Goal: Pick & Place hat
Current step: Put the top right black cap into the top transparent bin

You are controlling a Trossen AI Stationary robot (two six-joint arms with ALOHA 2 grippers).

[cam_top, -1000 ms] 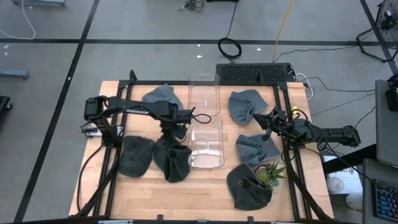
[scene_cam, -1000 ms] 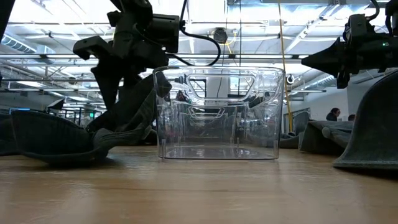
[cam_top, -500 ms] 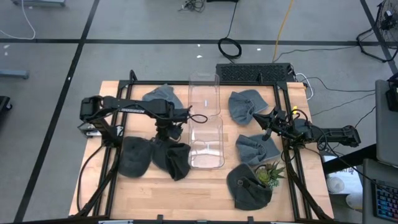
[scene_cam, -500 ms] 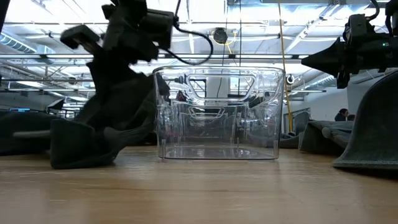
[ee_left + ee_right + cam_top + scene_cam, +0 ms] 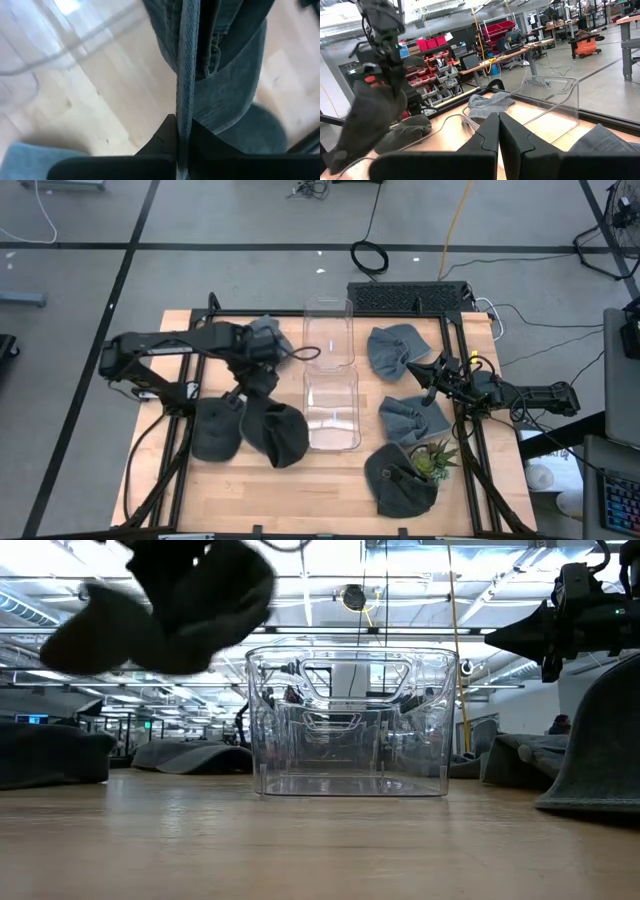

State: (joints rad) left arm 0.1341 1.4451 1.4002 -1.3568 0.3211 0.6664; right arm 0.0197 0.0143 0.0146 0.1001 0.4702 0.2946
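The left gripper (image 5: 262, 383) was closed on the brim of a dark grey hat (image 5: 275, 430), and the hat hung in the air, just beside the clear bin (image 5: 331, 408) and above another hat (image 5: 216, 428). The right gripper (image 5: 432, 375) waited closed and empty, over the table (image 5: 300, 500), on the bin's other side.

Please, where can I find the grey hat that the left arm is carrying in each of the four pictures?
High view: the carried hat hangs left of the clear bin.
Low view: the hat is in the upper left, lifted off the table, left of the bin.
Left wrist view: the hat fills the middle, pinched between the fingers.
Right wrist view: the hat hangs at the left.
Shared landmark: the clear bin.
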